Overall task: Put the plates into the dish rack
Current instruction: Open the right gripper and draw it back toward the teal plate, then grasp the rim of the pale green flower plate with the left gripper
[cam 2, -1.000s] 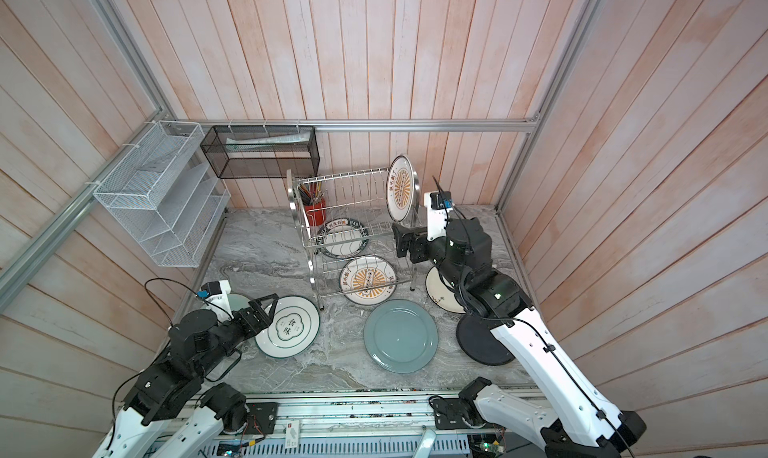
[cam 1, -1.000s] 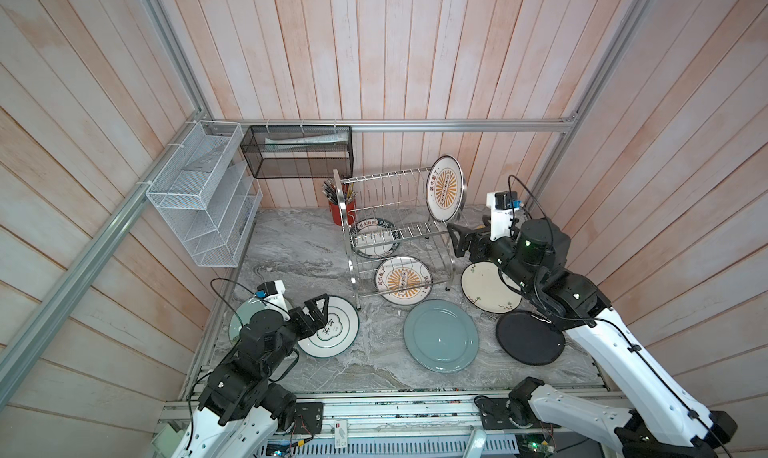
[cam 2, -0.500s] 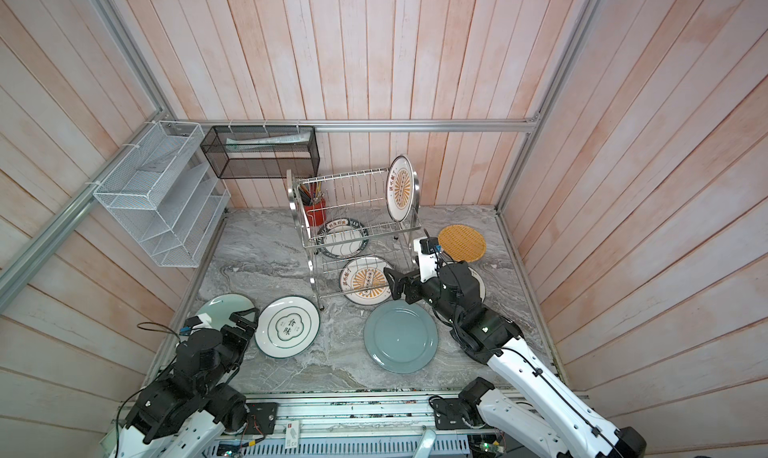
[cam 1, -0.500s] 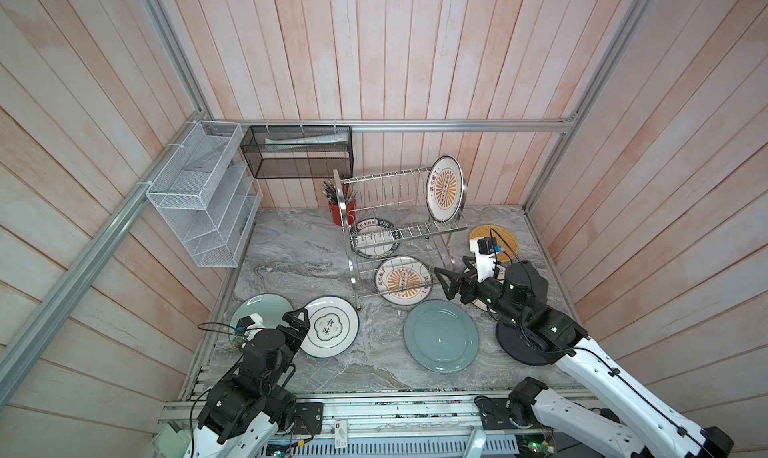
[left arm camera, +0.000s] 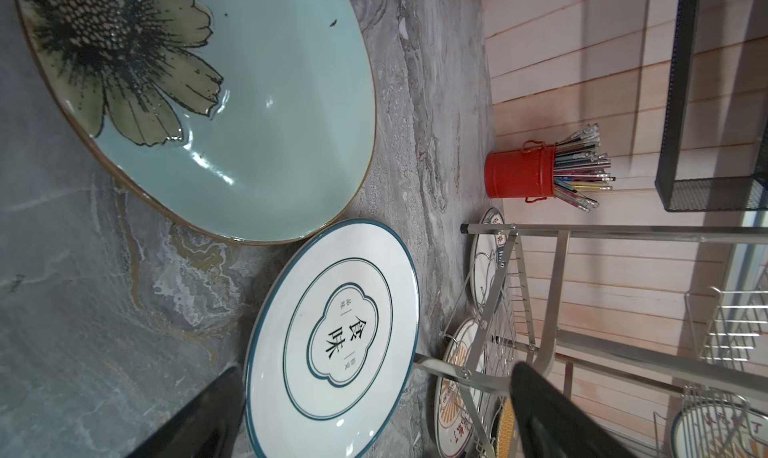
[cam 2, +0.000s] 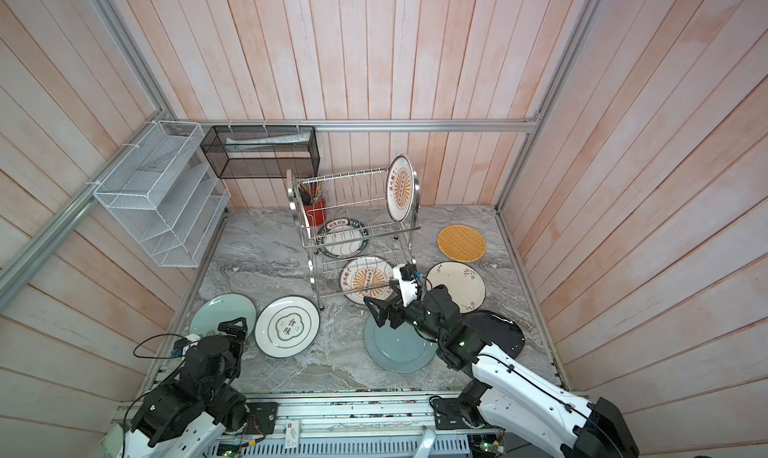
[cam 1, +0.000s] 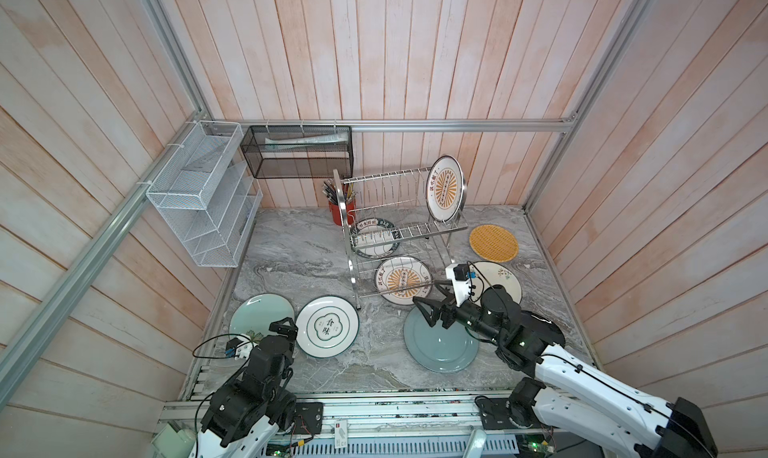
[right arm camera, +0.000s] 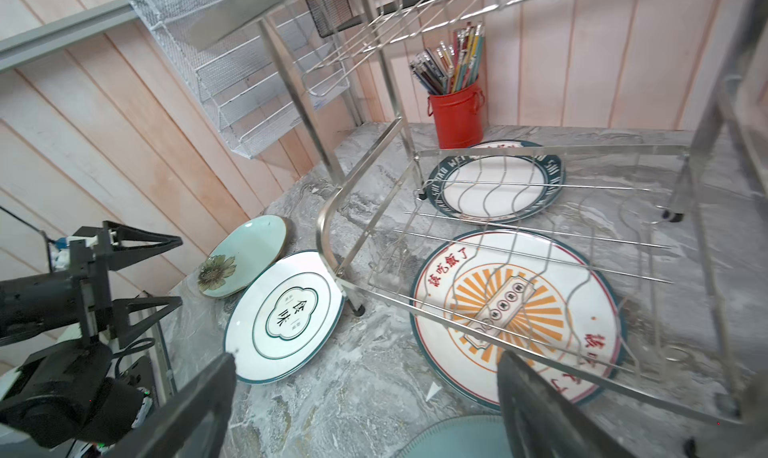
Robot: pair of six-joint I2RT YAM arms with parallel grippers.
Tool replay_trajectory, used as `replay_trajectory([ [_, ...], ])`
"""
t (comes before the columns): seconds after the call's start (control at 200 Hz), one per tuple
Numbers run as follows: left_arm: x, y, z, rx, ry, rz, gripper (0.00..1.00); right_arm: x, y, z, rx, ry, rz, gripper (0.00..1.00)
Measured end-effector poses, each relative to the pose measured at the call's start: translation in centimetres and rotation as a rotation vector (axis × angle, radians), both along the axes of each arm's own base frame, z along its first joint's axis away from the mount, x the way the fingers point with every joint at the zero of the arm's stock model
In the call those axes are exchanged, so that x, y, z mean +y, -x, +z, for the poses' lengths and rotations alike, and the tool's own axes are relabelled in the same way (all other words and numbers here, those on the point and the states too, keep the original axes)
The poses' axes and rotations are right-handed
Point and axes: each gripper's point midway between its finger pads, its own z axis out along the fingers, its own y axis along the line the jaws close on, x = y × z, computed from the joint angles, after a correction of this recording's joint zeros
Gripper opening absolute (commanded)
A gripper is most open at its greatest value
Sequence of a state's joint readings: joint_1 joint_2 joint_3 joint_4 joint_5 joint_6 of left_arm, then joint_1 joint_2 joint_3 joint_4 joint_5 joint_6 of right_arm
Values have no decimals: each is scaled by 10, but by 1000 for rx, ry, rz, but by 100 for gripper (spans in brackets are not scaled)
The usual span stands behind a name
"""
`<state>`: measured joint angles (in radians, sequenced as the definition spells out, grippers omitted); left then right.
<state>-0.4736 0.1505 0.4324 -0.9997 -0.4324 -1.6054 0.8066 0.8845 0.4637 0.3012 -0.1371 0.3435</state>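
The grey marbled surface (cam 1: 299,265) carries a steel wire dish rack (cam 1: 407,232) and a red pencil tin (cam 1: 334,213); flat on it lie a pale green plate (cam 1: 259,319), a blue-grey plate (cam 1: 438,352), a yellow woven disc (cam 1: 493,243).

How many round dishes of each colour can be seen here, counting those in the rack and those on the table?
Orange sunburst plates: 2
White plates with dark green rim: 2
Pale green flower plate: 1
Blue-grey plate: 1
Cream floral plate: 1
Black plate: 1
Yellow woven disc: 1
Total: 9
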Motion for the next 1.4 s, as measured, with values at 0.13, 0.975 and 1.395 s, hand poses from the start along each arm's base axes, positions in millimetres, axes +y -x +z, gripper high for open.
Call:
replay_trajectory([
  [0.13,3,0,-9,43,9,47,100,7,7,-13,-3,7,22,98],
  [0.975,25,-47,-82,96,195,328,91,25,5,-43,25,13,81,98],
  [1.395,45,-63,-89,-50,316,432,66,28,7,-41,16,9,93,98],
])
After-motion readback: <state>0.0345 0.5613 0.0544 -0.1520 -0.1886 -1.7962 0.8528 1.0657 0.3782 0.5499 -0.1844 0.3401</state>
